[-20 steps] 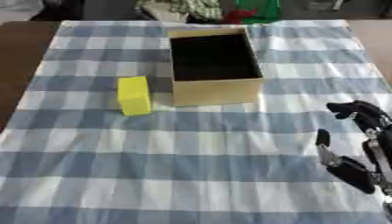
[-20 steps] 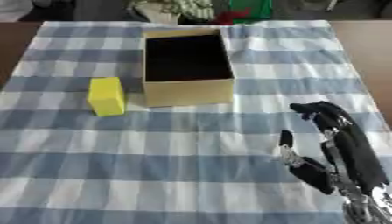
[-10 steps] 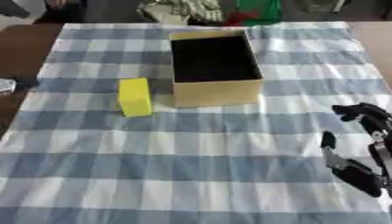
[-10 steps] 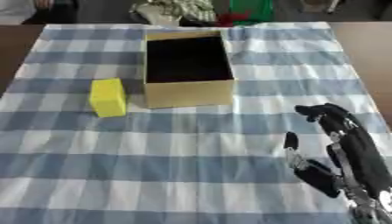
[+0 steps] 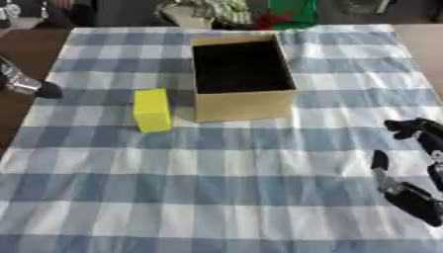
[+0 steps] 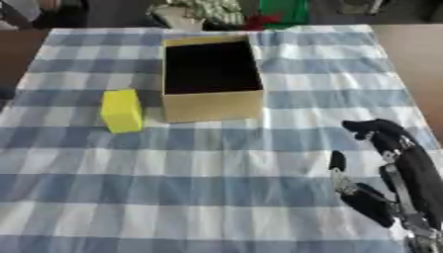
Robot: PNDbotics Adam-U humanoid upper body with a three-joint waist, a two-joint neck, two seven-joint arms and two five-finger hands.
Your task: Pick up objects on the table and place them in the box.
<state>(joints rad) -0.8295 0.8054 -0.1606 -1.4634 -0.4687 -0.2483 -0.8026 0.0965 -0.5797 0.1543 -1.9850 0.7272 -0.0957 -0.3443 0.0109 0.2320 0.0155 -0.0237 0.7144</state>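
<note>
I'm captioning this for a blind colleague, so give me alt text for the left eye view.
A yellow block stands on a blue-and-white checked tablecloth, just left of an open cardboard box. The robot's right hand rests open at the right edge; its left hand enters from the left.

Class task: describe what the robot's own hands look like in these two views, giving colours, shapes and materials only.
The right hand is mostly black, with slim jointed fingers ending in rounded dark tips and silver metal links and joints between the segments. Of the left hand, two parts show at the left edge of the left eye view: a silver-grey segment ending in a rounded black tip, and silver joints in the top left corner.
</note>
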